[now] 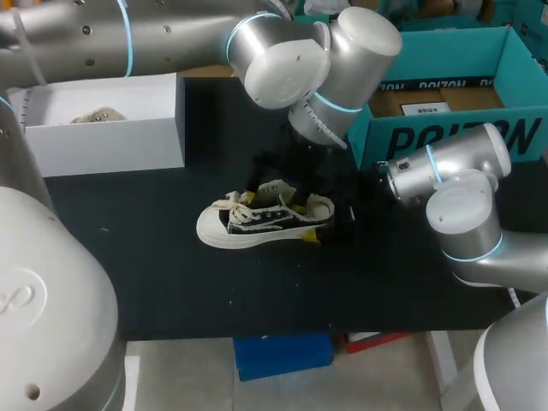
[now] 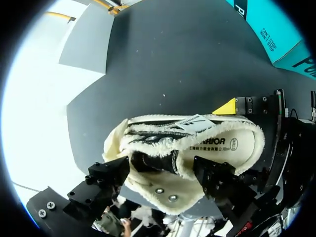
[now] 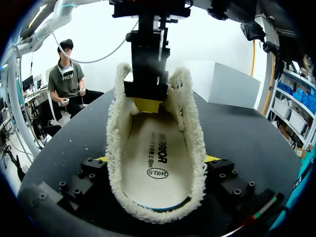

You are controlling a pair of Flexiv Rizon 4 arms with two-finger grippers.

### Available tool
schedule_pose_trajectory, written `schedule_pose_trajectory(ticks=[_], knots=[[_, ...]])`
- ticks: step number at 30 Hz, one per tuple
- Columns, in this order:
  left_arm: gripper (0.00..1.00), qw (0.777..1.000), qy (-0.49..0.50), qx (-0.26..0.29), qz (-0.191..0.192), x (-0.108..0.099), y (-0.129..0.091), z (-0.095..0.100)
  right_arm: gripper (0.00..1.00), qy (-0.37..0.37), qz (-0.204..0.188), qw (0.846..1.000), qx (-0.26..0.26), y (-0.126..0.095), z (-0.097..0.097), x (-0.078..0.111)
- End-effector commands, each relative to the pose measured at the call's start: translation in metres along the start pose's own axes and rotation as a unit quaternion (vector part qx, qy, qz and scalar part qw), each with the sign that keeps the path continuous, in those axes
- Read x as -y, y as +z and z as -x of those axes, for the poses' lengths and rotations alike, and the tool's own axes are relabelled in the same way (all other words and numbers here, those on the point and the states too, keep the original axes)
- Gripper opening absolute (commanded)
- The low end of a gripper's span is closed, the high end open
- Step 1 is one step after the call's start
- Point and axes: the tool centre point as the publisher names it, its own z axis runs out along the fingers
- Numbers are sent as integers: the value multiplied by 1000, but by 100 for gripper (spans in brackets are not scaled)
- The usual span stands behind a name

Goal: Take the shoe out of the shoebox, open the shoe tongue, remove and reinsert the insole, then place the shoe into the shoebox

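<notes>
Open table (image 1: pixel 257 291) before shoe (image 1: pixel 257 224), white shoebox (image 1: pixel 111 137) rear left, teal carton (image 1: pixel 445 128) rear right

shoe (image 1: pixel 261 221) black, cream sole, cream fleece lining; shoebox (image 1: pixel 111 141) white; table (image 1: pixel 171 282) black; carton (image 1: pixel 445 137) teal.

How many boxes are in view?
More than 2: a white box at the table's far left, a teal box at the far right, and others beyond the table's edges. More may be hidden.

Shoe (image 1: pixel 261 221) stands on its sole mid-table (image 1: pixel 171 282), toe toward the left edge, heel gripped between the fingers of the right gripper (image 3: pixel 158 160); left gripper (image 2: pixel 162 170) sits directly over its opening. Shoebox (image 1: pixel 107 137) occupies the far left corner, a larger carton (image 1: pixel 454 128) the far right corner.
</notes>
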Motion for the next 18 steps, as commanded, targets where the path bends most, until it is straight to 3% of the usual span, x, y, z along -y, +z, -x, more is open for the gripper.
schedule_pose_trajectory(ticks=[1,5,6,8,18], knots=[[55,1000,-4,-5,7,4,2,-5,0,0,-1,1000,1,4,0,2],[40,1000,-5,-4,6,6,1,-7,0,0,-1,1000,1,4,0,2],[24,1000,-5,-3,4,6,1,-7,0,0,-1,1000,1,4,0,2],[0,1000,-6,-2,4,6,0,-8,0,0,-1,1000,1,4,0,2],[0,1000,-10,-2,-1,7,-5,-2,0,0,-1,1000,1,4,0,2]])
